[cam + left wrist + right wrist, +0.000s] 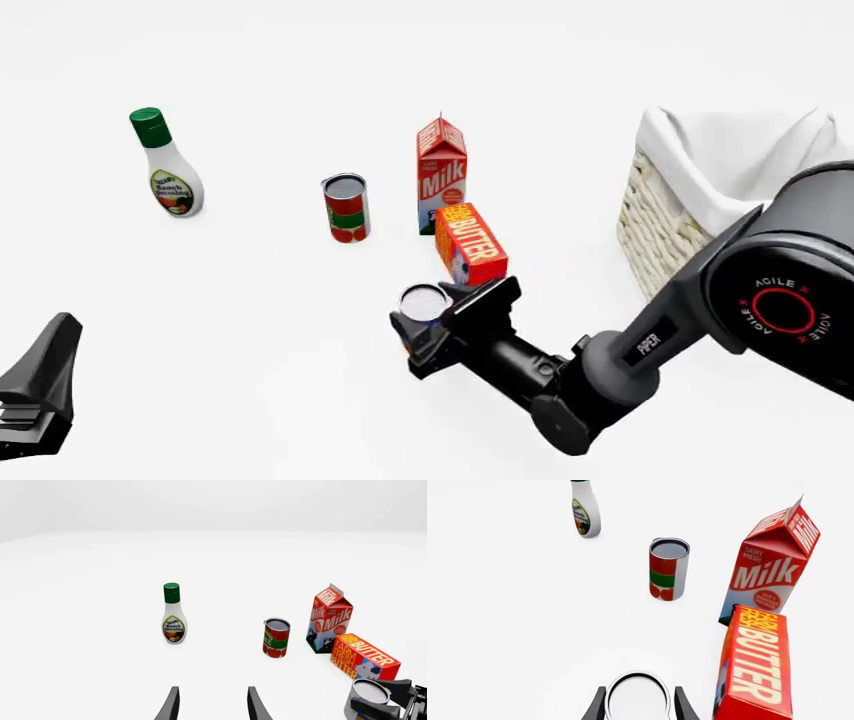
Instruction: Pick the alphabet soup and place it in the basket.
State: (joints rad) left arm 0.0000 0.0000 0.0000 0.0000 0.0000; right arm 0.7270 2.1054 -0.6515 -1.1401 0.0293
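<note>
Two fingers (599, 706) of the right gripper (424, 330) stand one on each side of the alphabet soup (423, 302), still open around the can, just in front of the butter box (470, 243). Left gripper (212, 705) hangs open, holding nothing. Basket (657, 225) stands at the right of the bench (240, 320).

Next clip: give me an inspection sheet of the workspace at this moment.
Surface: white table, evenly lit.
Job's things: alphabet soup upright between the right end effector fingers, pale top visible; basket at right, white cloth lining.
Clutter: ranch dressing bottle, red-and-green can, milk carton, butter box beside the soup.
End effectors: right one straddles the soup, grip unconfirmed; left end effector open, holding nothing.
Cables: nothing seen.
Surroundings: plain white.
</note>
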